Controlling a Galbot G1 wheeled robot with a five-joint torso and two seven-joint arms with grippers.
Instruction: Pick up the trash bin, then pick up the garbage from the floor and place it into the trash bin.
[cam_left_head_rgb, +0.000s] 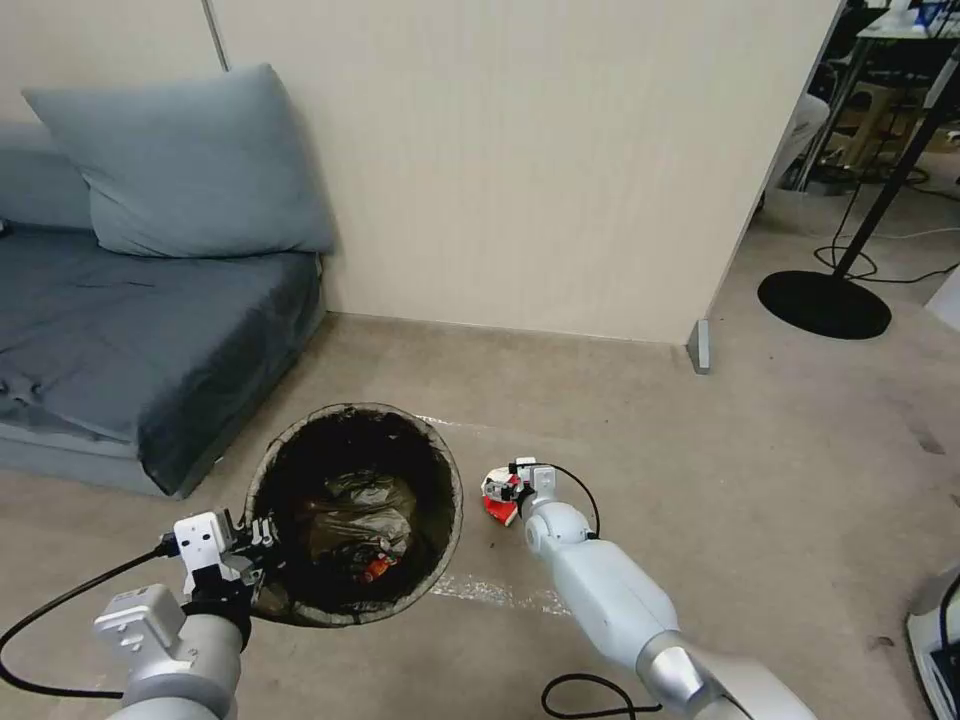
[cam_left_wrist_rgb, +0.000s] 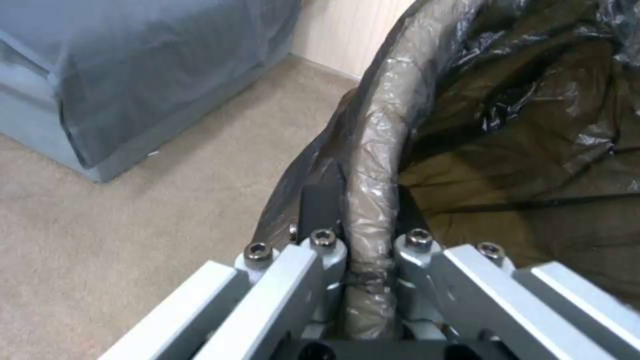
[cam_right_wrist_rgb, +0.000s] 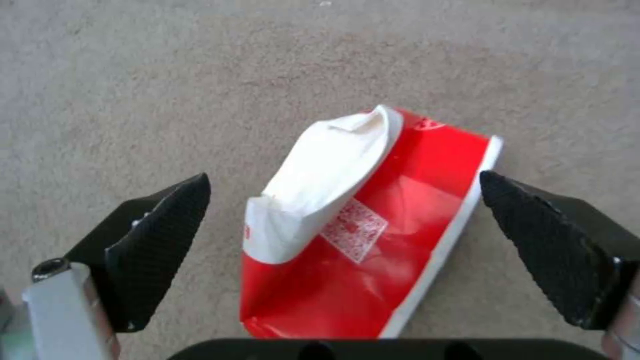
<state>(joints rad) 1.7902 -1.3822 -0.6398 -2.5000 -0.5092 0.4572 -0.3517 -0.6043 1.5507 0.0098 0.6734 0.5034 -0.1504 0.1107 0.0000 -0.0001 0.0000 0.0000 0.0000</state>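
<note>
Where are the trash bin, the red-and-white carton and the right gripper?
trash bin (cam_left_head_rgb: 452, 470): head view, on its lined rim.
red-and-white carton (cam_right_wrist_rgb: 373, 250): right wrist view, on its red face.
right gripper (cam_right_wrist_rgb: 347, 220): right wrist view, midway between open fingertips.

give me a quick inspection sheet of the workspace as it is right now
surface: beige carpet floor, one strip of tape near the bin.
job's things: trash bin with dark liner, litter already inside; red-and-white carton lying on the floor.
clutter: nothing seen beyond the carton.
grippers: left gripper shut on the bin's rim, holding it; right gripper open, its fingers either side of the carton, not touching.
cables: black cable on the left arm, another by the right wrist; cords near the stand base.
surroundings: grey sofa with cushion, cream wall panel, black round stand base.
</note>
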